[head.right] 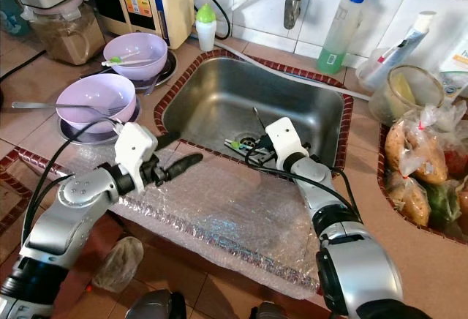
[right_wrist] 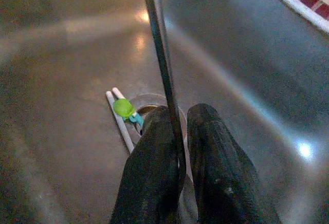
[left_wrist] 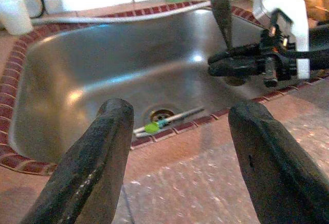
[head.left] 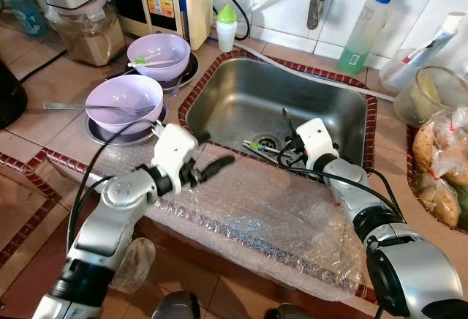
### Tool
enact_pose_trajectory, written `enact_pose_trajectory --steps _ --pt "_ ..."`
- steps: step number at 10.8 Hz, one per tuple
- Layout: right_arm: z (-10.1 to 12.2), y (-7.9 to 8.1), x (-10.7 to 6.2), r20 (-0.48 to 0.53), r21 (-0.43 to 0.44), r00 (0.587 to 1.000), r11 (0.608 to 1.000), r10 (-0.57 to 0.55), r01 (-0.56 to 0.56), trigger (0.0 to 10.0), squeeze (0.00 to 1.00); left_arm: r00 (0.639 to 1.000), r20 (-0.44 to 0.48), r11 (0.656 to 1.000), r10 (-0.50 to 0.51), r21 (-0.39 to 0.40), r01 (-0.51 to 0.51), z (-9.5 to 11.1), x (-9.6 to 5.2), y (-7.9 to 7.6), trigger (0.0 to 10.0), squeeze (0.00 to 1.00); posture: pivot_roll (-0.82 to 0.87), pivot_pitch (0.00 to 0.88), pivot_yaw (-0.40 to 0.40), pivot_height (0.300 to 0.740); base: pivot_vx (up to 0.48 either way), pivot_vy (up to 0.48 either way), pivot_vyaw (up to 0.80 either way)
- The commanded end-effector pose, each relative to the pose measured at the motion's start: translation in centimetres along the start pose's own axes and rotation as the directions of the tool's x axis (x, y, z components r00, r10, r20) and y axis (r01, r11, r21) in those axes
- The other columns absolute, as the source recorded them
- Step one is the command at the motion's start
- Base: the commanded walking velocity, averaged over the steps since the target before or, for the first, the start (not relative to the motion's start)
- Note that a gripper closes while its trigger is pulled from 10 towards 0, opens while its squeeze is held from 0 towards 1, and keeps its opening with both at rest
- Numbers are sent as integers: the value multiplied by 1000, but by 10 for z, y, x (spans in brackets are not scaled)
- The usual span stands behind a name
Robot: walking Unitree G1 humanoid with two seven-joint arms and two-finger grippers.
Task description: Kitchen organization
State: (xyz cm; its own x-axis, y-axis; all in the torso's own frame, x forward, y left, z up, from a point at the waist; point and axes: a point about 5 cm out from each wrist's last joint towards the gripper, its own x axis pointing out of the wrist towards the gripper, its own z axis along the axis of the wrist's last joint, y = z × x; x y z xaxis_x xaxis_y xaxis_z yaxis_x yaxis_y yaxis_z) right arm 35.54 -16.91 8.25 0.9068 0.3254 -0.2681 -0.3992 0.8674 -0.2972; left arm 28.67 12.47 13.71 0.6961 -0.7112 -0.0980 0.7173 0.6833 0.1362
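Right pincer point(right_wrist: 177, 147) was down inside the sink point(head.left: 219, 96), near the front wall, clenched on a thin dark metal utensil point(right_wrist: 159, 44); what kind could not be told. The utensil's handle ran up and away from the fingers, toward the sink's back wall.

Chopsticks point(right_wrist: 121, 118), pale, with a green clip near one end, lay flat on the sink floor, touching the drain point(left_wrist: 162, 114). They sat just ahead of the right pincer and a little to its left. Their long axis ran roughly across the sink, left to right and slightly slanted.

Left pincer point(head.left: 208, 167) hovered above the bubble wrap point(head.left: 270, 224) spread on the tabletop point(head.left: 51, 129) at the sink's front edge, fingers point(left_wrist: 92, 167) spread wide, holding nothing, aimed toward the drain.

Judgement: the right arm was nearer the chopsticks but occupied; the free left pincer would have to reach over the rim and down, closing across the long axis.

Two purple bowls point(head.left: 124, 103) stood to the left.
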Motion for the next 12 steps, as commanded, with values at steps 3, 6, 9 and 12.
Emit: enact_pose_trajectory --steps 3,6,9,12 --pt "-12 7 -5 -15 37 999 999 35 -35 10000 1000 999 23 999 24 20 -25 4 6 9 10000 1000 18 37 13 740 0 0 0" --pt "-12 14 -6 23 18 998 998 64 -65 10000 1000 1000 18 1000 9 22 -9 -1 8 6 10000 1000 4 18 18 740 0 0 0" --pt "19 9 -9 265 90 964 996 5 -30 10000 1000 986 102 983 135 107 -146 11 5 11 10000 1000 16 1 2 740 0 0 0" --pt "30 19 -13 347 167 934 986 -87 29 10000 1000 841 314 874 441 63 -482 40 -16 23 10000 1000 52 6 -45 740 0 0 0"
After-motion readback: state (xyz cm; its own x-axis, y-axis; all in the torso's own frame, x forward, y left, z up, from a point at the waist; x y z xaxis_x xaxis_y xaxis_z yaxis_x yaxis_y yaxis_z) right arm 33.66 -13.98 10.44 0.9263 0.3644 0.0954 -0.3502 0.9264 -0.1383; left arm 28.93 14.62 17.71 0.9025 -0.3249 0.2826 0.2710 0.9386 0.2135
